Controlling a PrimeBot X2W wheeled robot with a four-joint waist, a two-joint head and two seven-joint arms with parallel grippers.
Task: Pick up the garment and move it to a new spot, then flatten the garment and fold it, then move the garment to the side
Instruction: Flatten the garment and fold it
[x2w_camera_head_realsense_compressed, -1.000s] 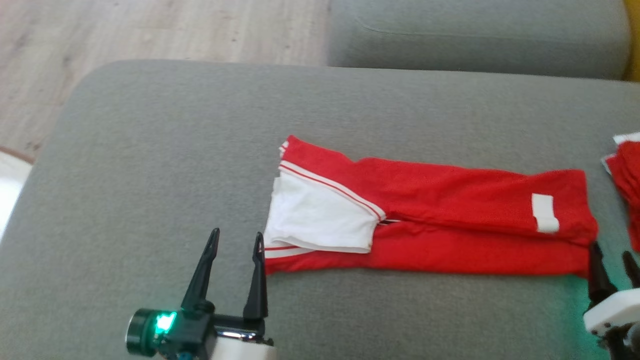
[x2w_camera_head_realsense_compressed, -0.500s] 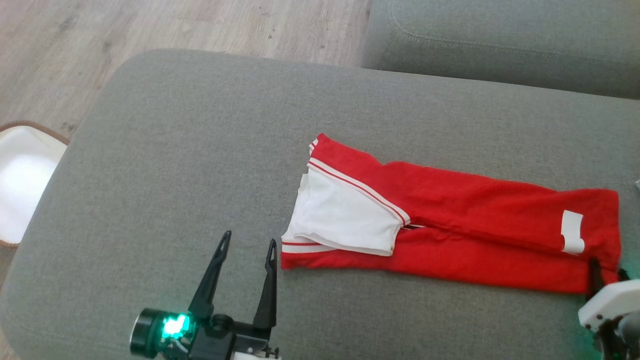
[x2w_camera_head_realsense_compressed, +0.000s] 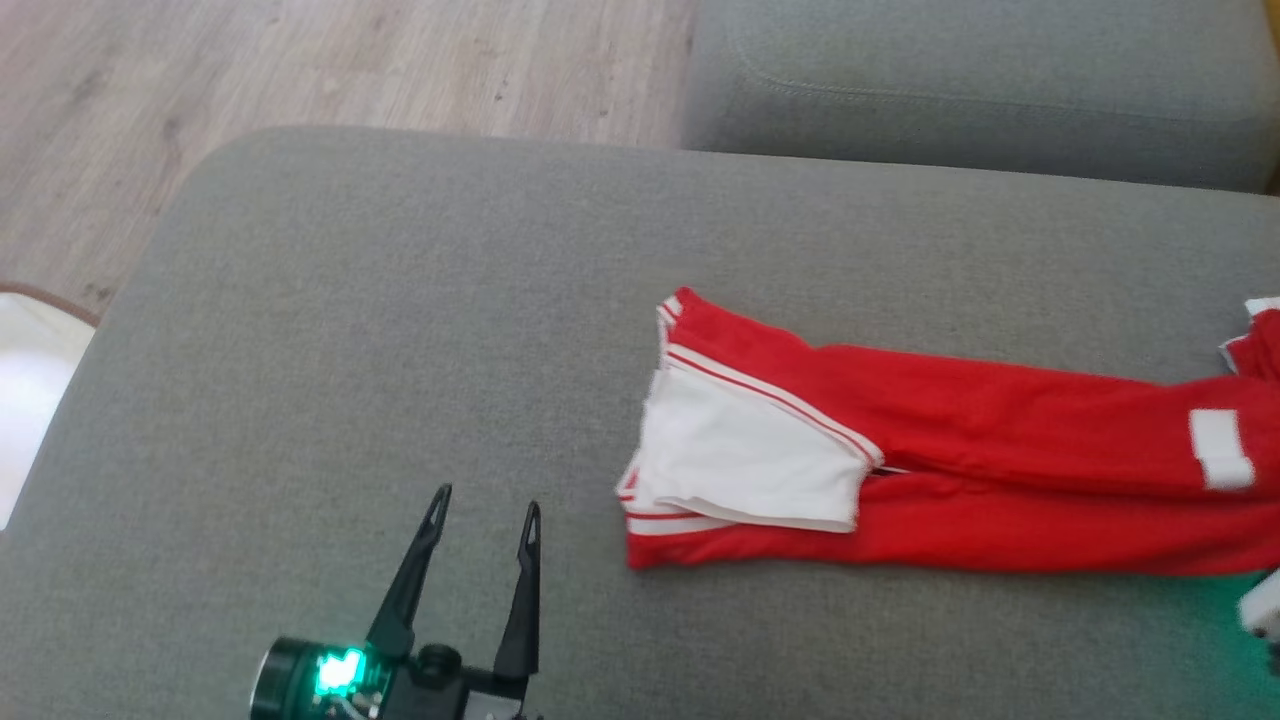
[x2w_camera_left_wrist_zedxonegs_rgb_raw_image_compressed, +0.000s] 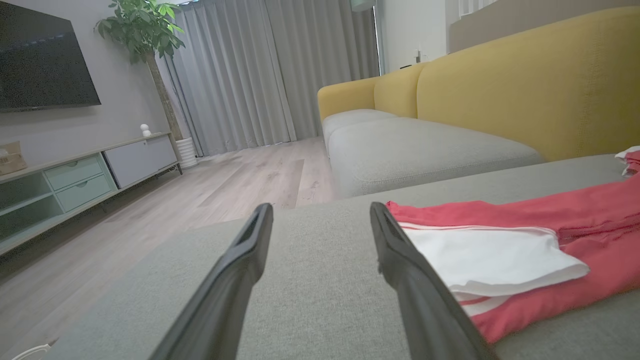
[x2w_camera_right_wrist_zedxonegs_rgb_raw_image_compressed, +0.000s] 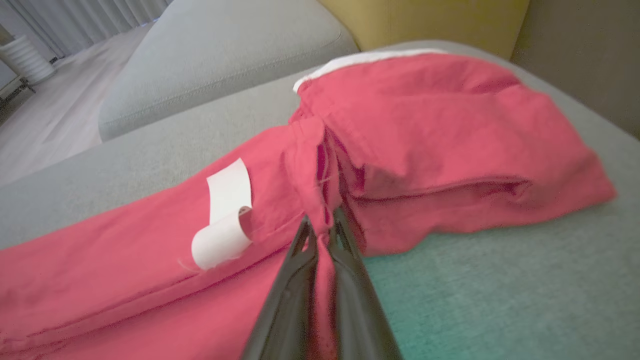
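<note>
A grey cushion (x2w_camera_head_realsense_compressed: 400, 300) lies in the foreground, and beyond it is a second grey seat (x2w_camera_left_wrist_zedxonegs_rgb_raw_image_compressed: 415, 150) backed by a yellow sofa (x2w_camera_left_wrist_zedxonegs_rgb_raw_image_compressed: 525, 75). Pale wood floor (x2w_camera_left_wrist_zedxonegs_rgb_raw_image_compressed: 240, 180) runs to grey curtains (x2w_camera_left_wrist_zedxonegs_rgb_raw_image_compressed: 260, 70), with a potted plant (x2w_camera_left_wrist_zedxonegs_rgb_raw_image_compressed: 142, 30) beside them. On the wall (x2w_camera_left_wrist_zedxonegs_rgb_raw_image_compressed: 115, 100) hangs a dark TV (x2w_camera_left_wrist_zedxonegs_rgb_raw_image_compressed: 40, 55), above a low cabinet (x2w_camera_left_wrist_zedxonegs_rgb_raw_image_compressed: 85, 175) with pale green drawers.
</note>
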